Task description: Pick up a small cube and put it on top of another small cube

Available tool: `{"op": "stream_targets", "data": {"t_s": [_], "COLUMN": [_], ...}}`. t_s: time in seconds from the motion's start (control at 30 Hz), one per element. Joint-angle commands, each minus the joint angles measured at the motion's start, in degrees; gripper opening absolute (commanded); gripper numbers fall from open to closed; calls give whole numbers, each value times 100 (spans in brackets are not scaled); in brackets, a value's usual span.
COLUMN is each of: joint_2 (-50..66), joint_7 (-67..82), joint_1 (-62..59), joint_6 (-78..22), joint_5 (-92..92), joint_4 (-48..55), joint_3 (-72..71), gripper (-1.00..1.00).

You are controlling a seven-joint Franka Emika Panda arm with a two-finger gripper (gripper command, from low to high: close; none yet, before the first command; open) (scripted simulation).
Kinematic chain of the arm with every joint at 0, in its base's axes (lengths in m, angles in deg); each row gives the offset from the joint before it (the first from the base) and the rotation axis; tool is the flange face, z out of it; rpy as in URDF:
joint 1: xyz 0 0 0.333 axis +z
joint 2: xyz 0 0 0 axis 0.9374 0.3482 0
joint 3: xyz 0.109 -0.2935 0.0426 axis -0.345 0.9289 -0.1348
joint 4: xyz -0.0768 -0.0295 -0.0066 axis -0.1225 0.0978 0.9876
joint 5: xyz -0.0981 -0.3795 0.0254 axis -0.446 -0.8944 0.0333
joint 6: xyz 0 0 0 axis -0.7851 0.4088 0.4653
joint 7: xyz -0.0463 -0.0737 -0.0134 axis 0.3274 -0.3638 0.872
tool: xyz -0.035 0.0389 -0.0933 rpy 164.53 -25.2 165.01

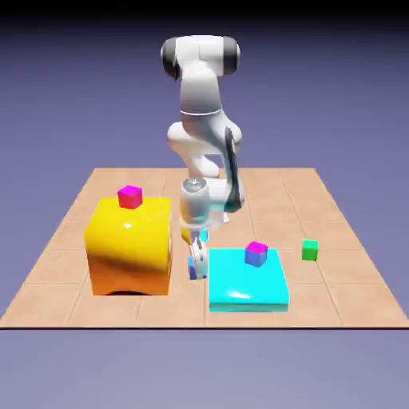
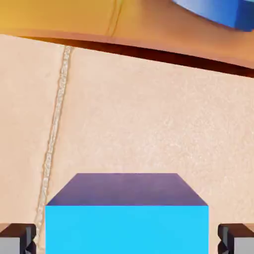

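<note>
The small cube (image 2: 127, 218), bright cyan on one face and dark purple on another, fills the bottom of the hand view between my two grey fingertips. My gripper (image 2: 127, 243) stands around it with a narrow gap at each side, so the jaws are open. In the exterior view the gripper (image 1: 197, 264) is down at the table between the yellow block and the cyan slab. Only a sliver of the small cube (image 1: 192, 272) shows there by the fingers. The other small cube (image 1: 130, 196), magenta on top with pink-red sides, sits on top of the big yellow block (image 1: 128, 248).
A flat cyan slab (image 1: 248, 279) lies just to the exterior view's right of the gripper, with a magenta-topped purple-blue cube (image 1: 256, 253) on it. A green cube (image 1: 310, 250) rests on the tiles further right. The yellow block's side (image 2: 59, 17) crosses the hand view's top.
</note>
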Motion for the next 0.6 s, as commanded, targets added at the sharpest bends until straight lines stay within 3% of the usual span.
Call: {"op": "stream_targets", "data": {"t_s": [0.0,0.33,0.4,0.57], "joint_2": [-207,-1869,-1787,-2295], "joint_7": [-58,-533,-354,17], "joint_1": [29,260,106,-932], "joint_6": [-173,-1540,-1464,-2366], "joint_5": [-76,-690,-949,-1352], "joint_4": [-37,-335,80,1105], "joint_3": [49,446,125,-456], "gripper": [-100,-100,-100,-100]}}
